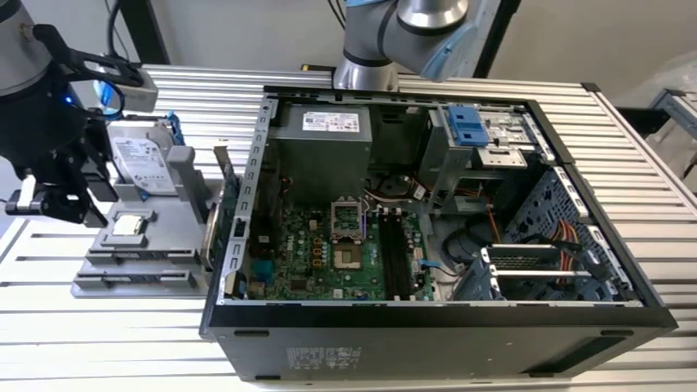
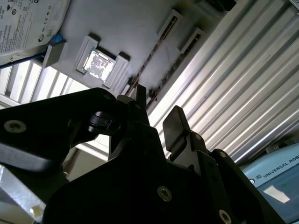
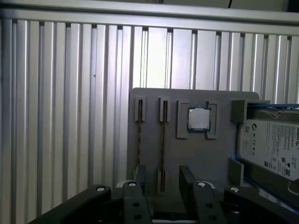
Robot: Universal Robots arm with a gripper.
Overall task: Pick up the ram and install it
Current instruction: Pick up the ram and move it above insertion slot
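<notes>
The gripper (image 3: 163, 181) hovers over a grey parts tray (image 3: 201, 158), its two black fingers set apart and holding nothing. The ram (image 3: 162, 140), a thin dark stick, stands on edge in a tray slot beside a second stick (image 3: 139, 140), outside the open computer case (image 1: 436, 317).
</notes>
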